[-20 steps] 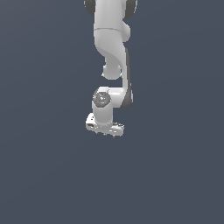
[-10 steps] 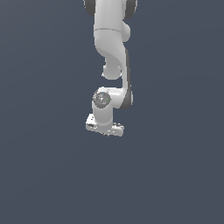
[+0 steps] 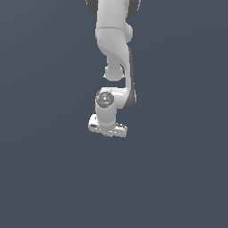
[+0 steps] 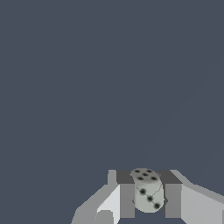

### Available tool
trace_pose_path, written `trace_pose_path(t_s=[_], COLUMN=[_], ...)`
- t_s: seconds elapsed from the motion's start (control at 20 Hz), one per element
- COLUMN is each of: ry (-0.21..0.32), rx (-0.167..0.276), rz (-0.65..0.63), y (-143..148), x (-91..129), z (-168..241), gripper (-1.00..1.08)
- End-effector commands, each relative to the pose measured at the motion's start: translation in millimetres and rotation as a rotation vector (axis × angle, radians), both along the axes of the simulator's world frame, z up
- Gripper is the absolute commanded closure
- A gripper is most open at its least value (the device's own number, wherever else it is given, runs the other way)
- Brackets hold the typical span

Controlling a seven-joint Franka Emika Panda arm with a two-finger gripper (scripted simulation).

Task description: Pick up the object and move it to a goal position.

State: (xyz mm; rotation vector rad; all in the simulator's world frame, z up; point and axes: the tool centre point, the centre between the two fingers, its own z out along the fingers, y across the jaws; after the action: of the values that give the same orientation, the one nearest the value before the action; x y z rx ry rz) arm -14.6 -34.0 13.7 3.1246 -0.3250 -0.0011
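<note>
In the wrist view, the object [image 4: 148, 192] is a small pale grey die with black pips. It sits between my two fingers [image 4: 127, 200], which press on its sides. My gripper [image 4: 150, 202] is shut on it. In the exterior view, the white arm hangs down from the top, and the gripper's hand [image 3: 107, 128] is near the middle of the picture. The die and the fingertips are hidden under the hand there.
A plain dark grey-blue surface fills both views. No other object, container or edge shows.
The hand has tilted and shifted very slightly towards the exterior view's right. The arm otherwise holds the same pose.
</note>
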Motion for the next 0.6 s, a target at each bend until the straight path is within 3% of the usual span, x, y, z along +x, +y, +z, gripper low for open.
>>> trace_pose_path(t_s=[0.0,0.55], ry=[0.0,-0.001], rx=[0.0,0.0], rz=[0.001,0.001], y=[5,51], x=[-5,-55], z=[4,39], gripper=[1.08,1.08])
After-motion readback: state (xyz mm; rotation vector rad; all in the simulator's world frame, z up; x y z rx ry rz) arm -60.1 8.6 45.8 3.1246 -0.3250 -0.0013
